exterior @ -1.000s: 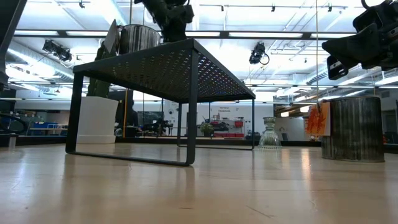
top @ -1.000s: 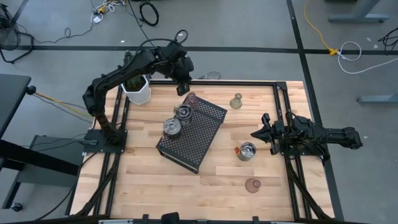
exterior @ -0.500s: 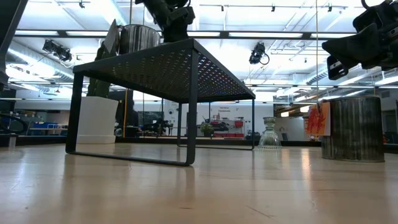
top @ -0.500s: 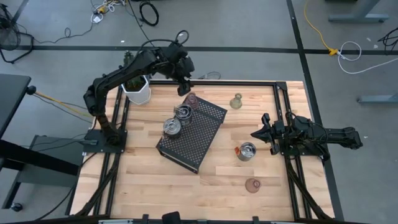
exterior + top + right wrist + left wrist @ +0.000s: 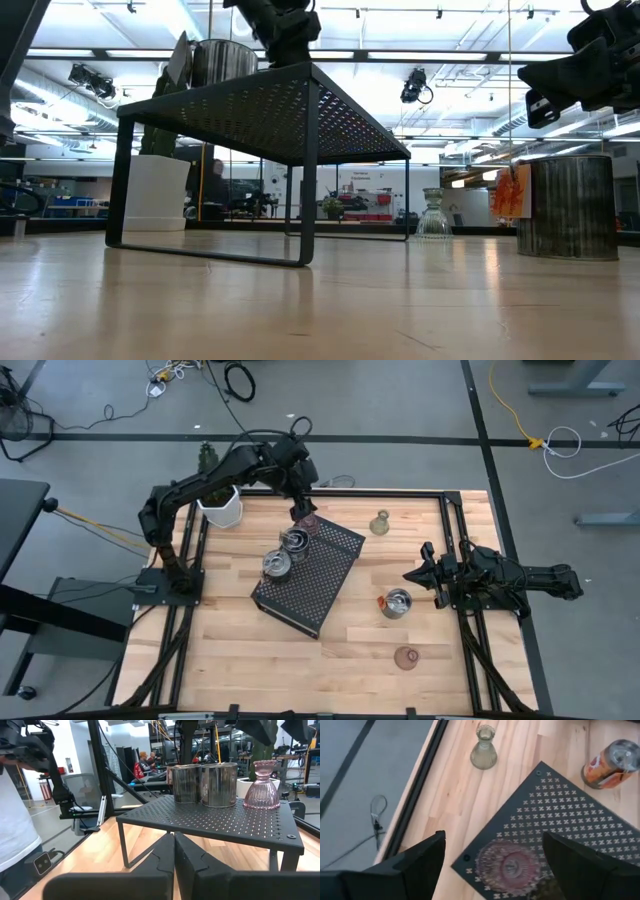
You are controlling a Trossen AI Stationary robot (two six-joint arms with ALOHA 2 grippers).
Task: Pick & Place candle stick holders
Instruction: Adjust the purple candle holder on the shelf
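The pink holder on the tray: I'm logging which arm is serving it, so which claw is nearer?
Left. The left claw hovers open just above the pink holder on the black tray; the right claw waits shut, far across the table.

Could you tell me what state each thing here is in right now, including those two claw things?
Left gripper: open, above the pink holder.
Right gripper: shut, empty, waiting at the table's right.
Pink holder: upright on the black tray, at its corner, not yet grasped.
Two silver holders: upright on the tray, side by side.
Silver holder, olive holder, second pink holder: on the table, off the tray.
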